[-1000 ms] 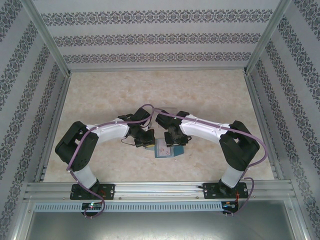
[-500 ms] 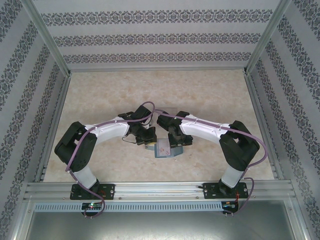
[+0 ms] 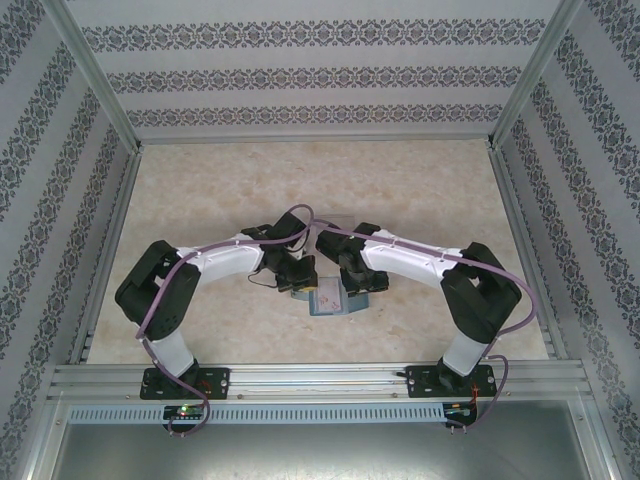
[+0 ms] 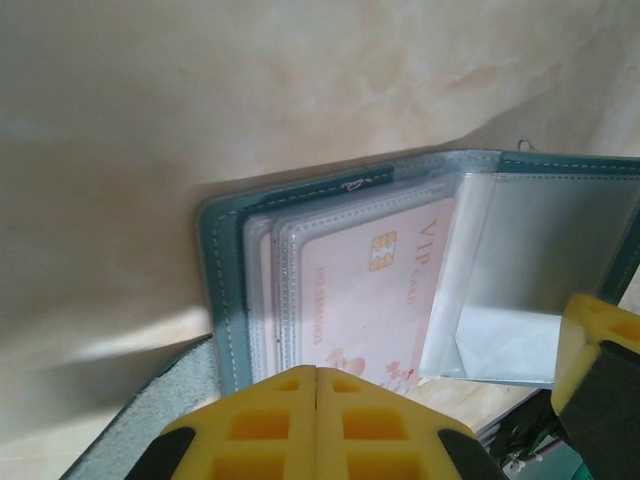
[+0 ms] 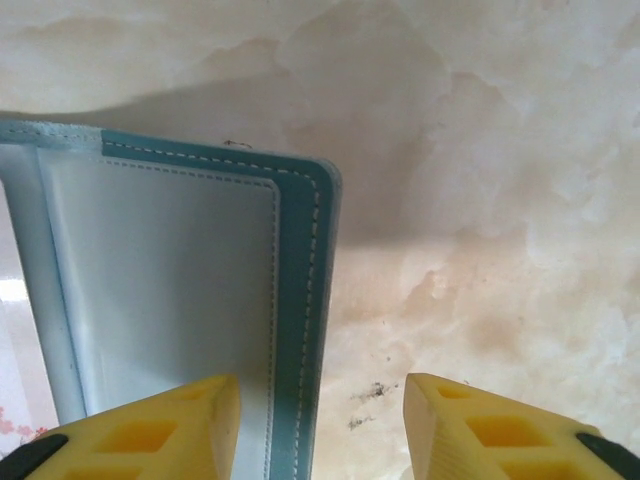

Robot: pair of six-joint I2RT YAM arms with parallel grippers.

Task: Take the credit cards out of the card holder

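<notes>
The teal card holder (image 3: 331, 301) lies open on the table between both grippers. Its clear sleeves hold a pinkish-white credit card (image 4: 365, 295) with a gold chip, and one clear sleeve (image 4: 520, 270) stands flipped up. My left gripper (image 4: 316, 373) is shut, its yellow tips meeting over the card's near edge; whether they pinch anything thin is hidden. My right gripper (image 5: 320, 388) is open and straddles the holder's (image 5: 170, 280) right teal edge, one finger over the pale inside, the other over bare table. In the top view the left gripper (image 3: 298, 283) and right gripper (image 3: 350, 286) crowd the holder's far side.
A faint clear object (image 3: 336, 222) lies just behind the two wrists. Metal frame rails (image 3: 300, 378) run along the near edge and patterned walls close in the sides. Marbled table (image 3: 300, 180) stretches beyond the arms.
Both wrists have edged slightly to the right over the holder. The holder's visible face still shows the pinkish card with teal edges. The left jaws stay shut.
</notes>
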